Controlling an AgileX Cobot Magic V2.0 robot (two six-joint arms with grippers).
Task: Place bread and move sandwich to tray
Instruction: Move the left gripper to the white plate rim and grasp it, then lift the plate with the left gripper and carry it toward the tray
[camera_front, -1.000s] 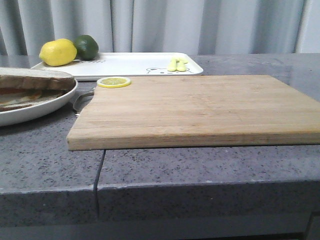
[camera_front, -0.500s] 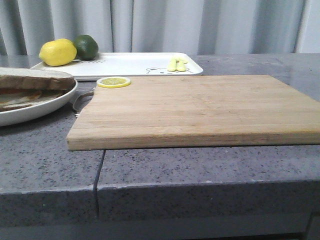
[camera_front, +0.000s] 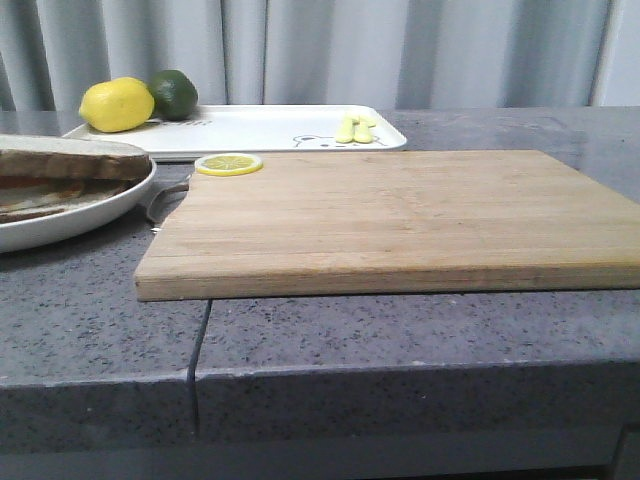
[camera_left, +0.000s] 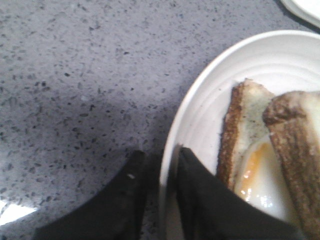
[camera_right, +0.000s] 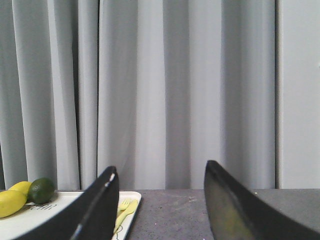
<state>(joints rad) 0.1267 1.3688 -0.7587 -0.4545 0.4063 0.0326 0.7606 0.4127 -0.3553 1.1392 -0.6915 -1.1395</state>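
Note:
The sandwich (camera_left: 255, 175), crusted bread with a fried egg, lies in a shallow white dish (camera_left: 210, 100) on the grey counter. A brown-crusted bread slice (camera_left: 295, 145) rests over the egg. My left gripper (camera_left: 161, 154) is closing on the dish rim, one finger inside and one outside. In the front view the dish (camera_front: 90, 215) and the bread (camera_front: 70, 158) sit at the far left. The white tray (camera_front: 270, 128) lies at the back. My right gripper (camera_right: 160, 167) is open and empty, held above the counter and facing the curtain. Neither gripper shows in the front view.
A wooden cutting board (camera_front: 400, 215) fills the middle, with a lemon slice (camera_front: 228, 163) at its back left corner. On the tray sit a lemon (camera_front: 116, 104), a lime (camera_front: 174, 93) and yellow cutlery (camera_front: 355, 130). A curtain hangs behind.
The sandwich in the dish has shifted slightly at the left edge of the front view, and less of the egg shows. Nothing else has moved.

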